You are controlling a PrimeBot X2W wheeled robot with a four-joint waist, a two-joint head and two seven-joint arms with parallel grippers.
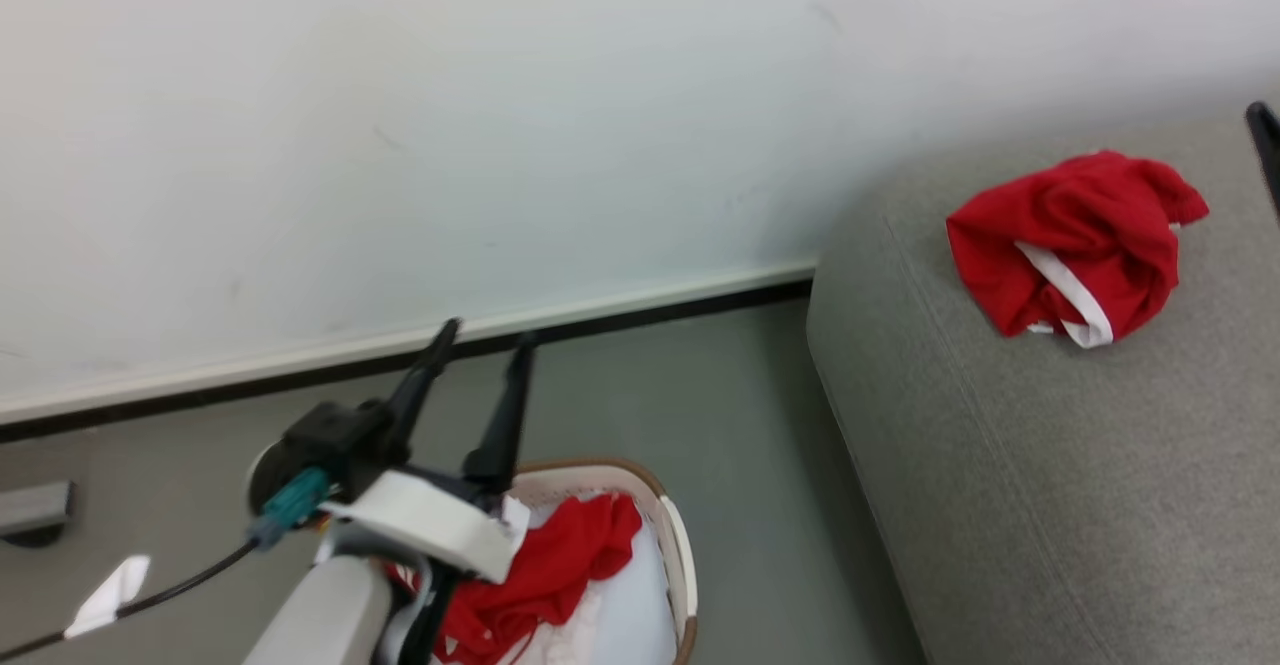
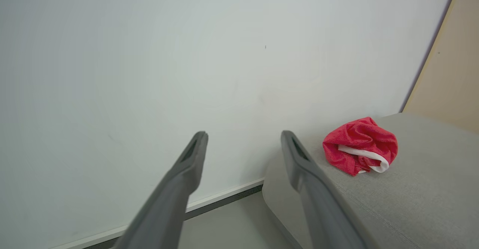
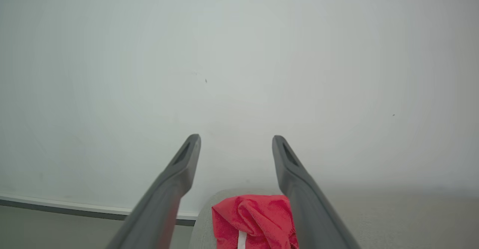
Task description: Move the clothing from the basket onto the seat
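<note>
While hands (image 2: 243, 134) (image 3: 235, 137) gape, one garment (image 1: 1075, 235) on seat (image 1: 1000, 465), one garment (image 1: 560, 565) in basket (image 1: 681, 545)

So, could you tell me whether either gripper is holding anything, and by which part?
Nothing is held: left gripper and right gripper are open and empty; one red garment lies loose on the sofa.

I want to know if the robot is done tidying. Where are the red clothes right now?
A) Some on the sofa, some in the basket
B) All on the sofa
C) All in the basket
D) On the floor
A: one red bundle lies on the grey sofa, while more red cloth sits in the basket.
</note>
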